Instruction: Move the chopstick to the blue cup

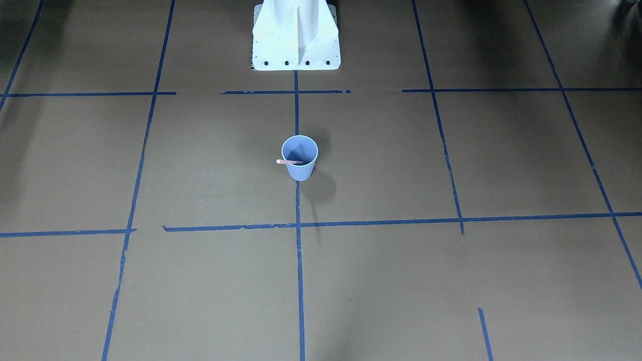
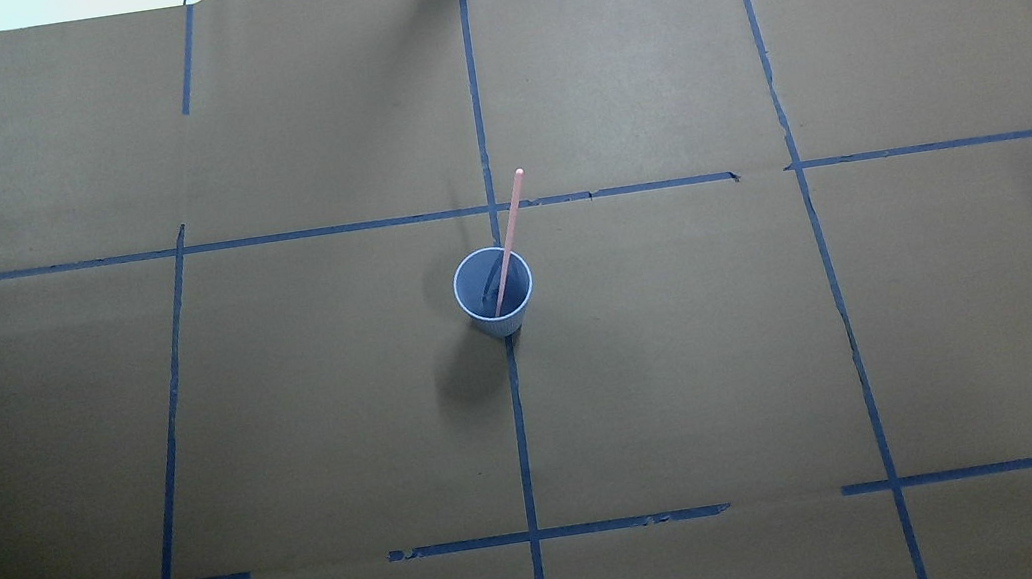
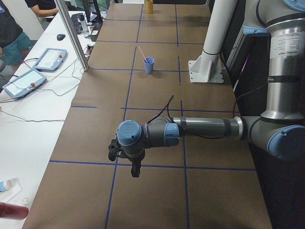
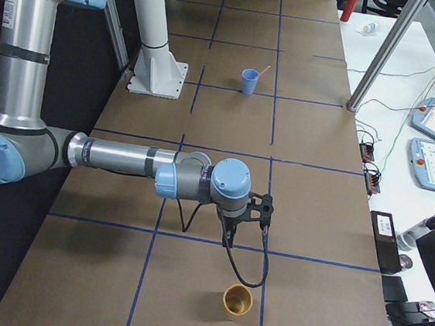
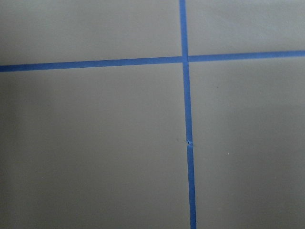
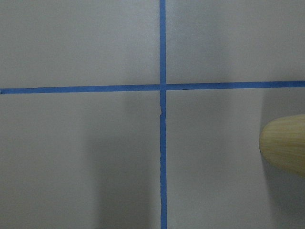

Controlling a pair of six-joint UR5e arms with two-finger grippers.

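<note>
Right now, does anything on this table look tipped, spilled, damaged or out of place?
Nothing stands out. The blue ribbed cup stands upright on the centre tape line, the thin pink chopstick leaning inside it, its top past the rim. A tan cup stands upright at the robot's right end of the table.

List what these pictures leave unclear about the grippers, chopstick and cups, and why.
Left gripper: seen only small in the left side view; open, but exactly how wide is unclear.
Right gripper: likewise, only in the right side view.
Chopstick lower end: hidden by the blue cup wall in both side views.
Yellow cup: cut off by the right wrist view's edge.
</note>
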